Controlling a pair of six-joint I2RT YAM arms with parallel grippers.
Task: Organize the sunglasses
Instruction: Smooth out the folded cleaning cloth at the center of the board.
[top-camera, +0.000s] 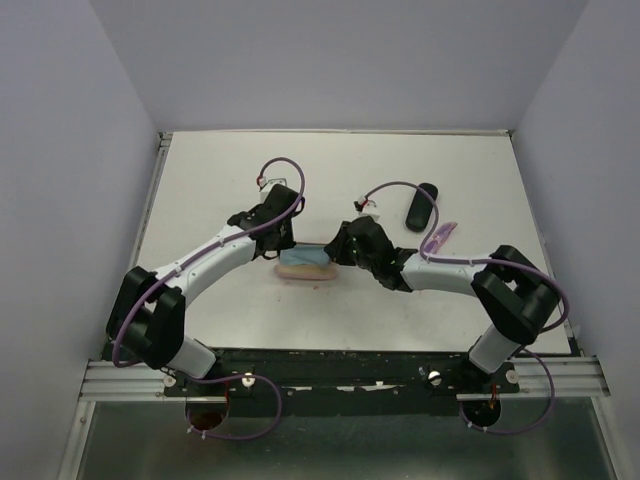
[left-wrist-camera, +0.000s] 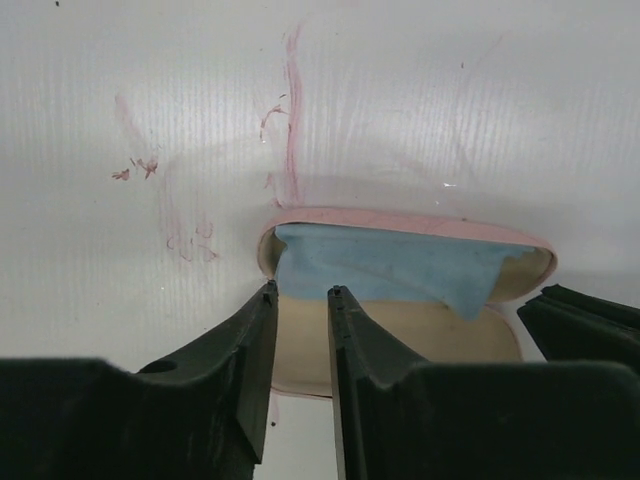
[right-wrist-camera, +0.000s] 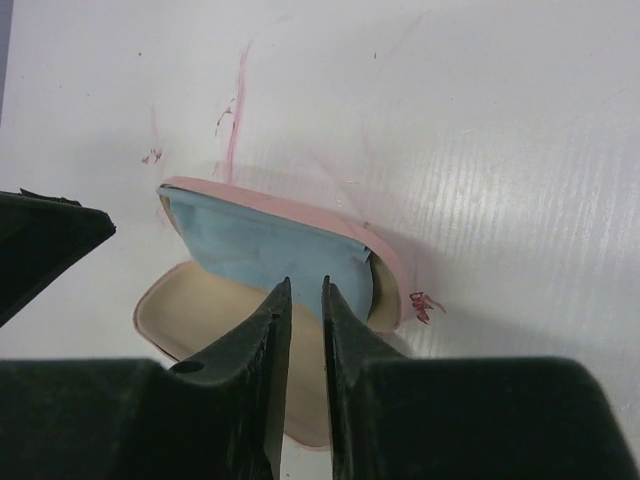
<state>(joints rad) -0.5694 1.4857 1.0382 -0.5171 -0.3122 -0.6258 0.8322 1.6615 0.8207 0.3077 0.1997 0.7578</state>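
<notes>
At the left gripper (left-wrist-camera: 300, 292) the fingers are parted slightly and nothing is gripped. Below them the pink case (left-wrist-camera: 400, 218) lies open, with a light blue cloth (left-wrist-camera: 390, 265) spread inside. The right gripper (right-wrist-camera: 305, 285) is likewise parted and empty over the same case. Further right, a black case (top-camera: 422, 206) and the pale purple sunglasses (top-camera: 440, 238) lie loose on the worktop (top-camera: 220, 180). The orange pair is not seen, and whether it is under the cloth cannot be told. At best half is judged done. No brand or lettering can be read.
</notes>
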